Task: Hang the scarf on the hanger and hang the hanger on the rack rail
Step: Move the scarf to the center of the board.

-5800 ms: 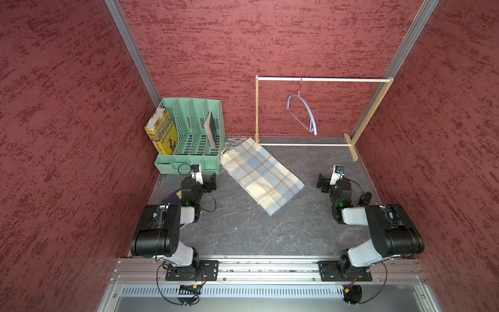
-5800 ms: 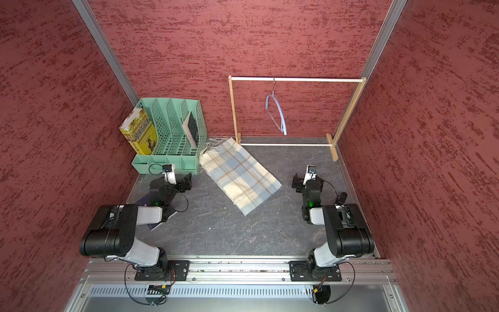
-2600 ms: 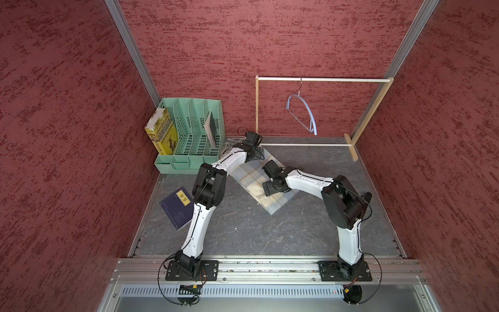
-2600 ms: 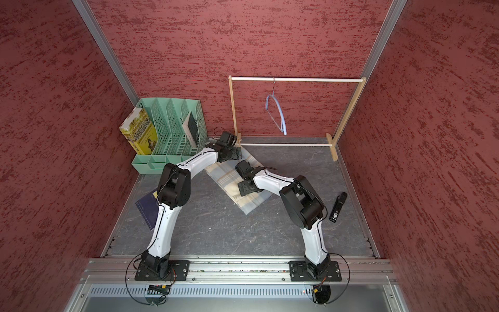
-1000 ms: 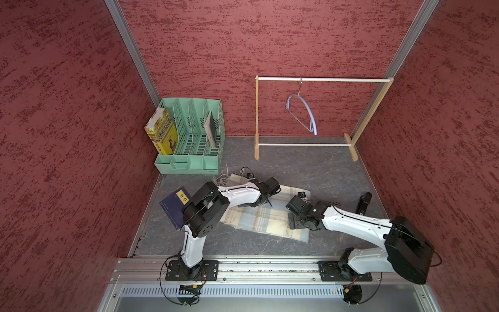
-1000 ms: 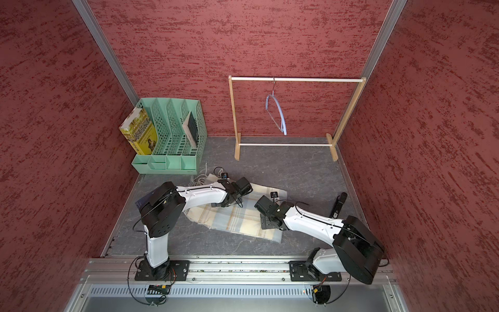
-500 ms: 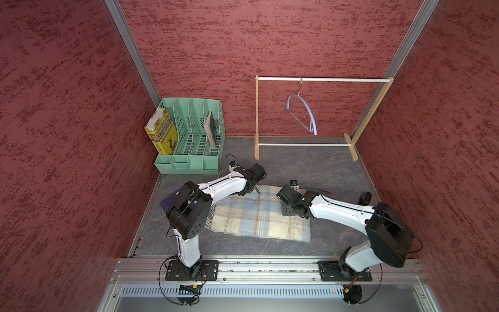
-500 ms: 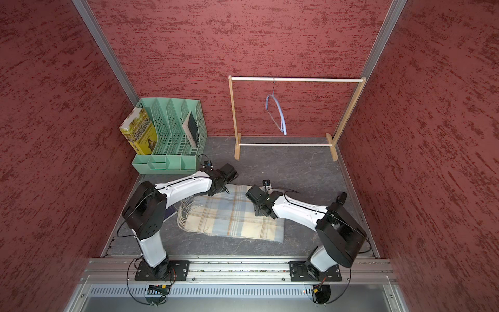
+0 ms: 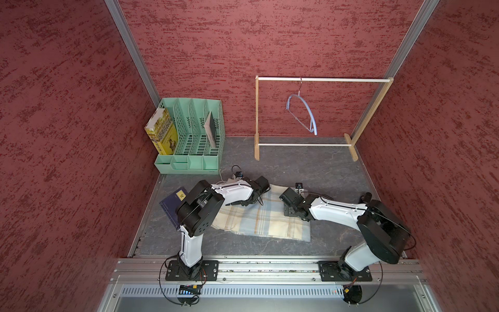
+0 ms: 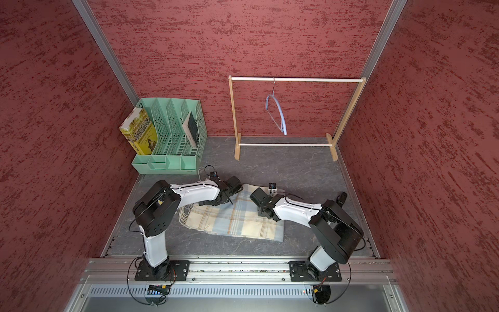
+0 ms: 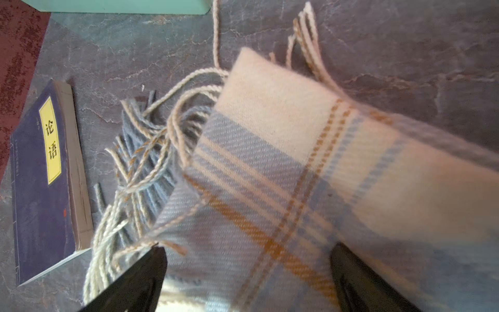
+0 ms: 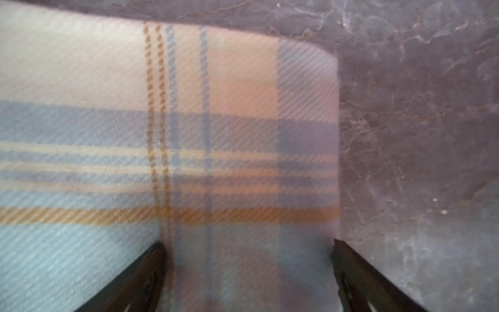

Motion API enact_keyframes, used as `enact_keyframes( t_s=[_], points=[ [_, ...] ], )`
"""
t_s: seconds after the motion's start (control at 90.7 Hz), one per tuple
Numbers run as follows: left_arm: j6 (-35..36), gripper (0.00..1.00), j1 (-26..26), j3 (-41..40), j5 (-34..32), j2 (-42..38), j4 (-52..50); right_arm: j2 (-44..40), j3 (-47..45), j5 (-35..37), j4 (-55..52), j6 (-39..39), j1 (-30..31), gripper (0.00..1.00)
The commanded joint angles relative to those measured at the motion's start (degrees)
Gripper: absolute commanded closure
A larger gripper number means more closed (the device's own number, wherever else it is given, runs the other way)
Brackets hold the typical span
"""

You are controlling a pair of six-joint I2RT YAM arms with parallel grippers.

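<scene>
The scarf [image 9: 259, 220] [image 10: 237, 221] lies flat and folded on the grey table near the front, its fringe at the left end. My left gripper [image 9: 244, 201] [image 11: 248, 259] hangs open just over the scarf's far edge near the fringe [image 11: 140, 162], with plaid cloth between its fingers. My right gripper [image 9: 290, 212] [image 12: 248, 254] stands open over the scarf's folded right end, one fingertip at the cloth's edge. The light-blue hanger [image 9: 307, 113] [image 10: 279, 110] hangs by its hook from the rod at the back, far from both grippers.
A wooden rack [image 9: 318, 79] stands against the back wall. A green file organizer [image 9: 189, 135] holding books sits at the back left. A dark blue book [image 9: 170, 206] [image 11: 40, 183] lies left of the scarf, and a small black object [image 9: 366, 195] lies by the right wall.
Over the last second the scarf came to rest flat near the front. Both open grippers went to its far edge, then moved slightly forward over it. The hanger has not moved.
</scene>
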Motion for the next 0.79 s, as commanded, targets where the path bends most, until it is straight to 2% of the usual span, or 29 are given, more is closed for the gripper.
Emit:
enact_keyframes(
  t_s=[0.0,0.22,0.364,0.485,0.639,0.782],
  points=[
    [-2.9,0.01,-1.9,-2.9,5.3,2.7,-4.8,2.4,-5.3,-3.0,-1.9,1.7,-0.3,0.02],
    [-9.4,0.00,-4.4,-4.1,2.5,2.2,-11.6,-1.8,-7.4,-4.3,-2.5,3.8,0.6,0.02],
    [-12.4,0.00,-4.3,-4.2,-0.3,1.7,-14.9,-6.5,-10.0,-3.6,-3.1,6.4,1.0,0.02],
    [-12.3,0.00,-3.6,-2.5,-2.9,2.4,-15.7,-8.6,-10.5,-2.3,-3.4,7.7,1.0,0.02],
    [-11.7,0.00,-3.0,1.3,-8.3,3.0,-16.1,-6.5,-8.9,-0.5,-2.1,6.8,1.0,0.01],
    [-5.9,0.00,-1.6,8.5,-13.4,1.3,-15.4,-2.7,-1.3,4.4,-3.2,1.7,1.0,0.02]
  ],
)
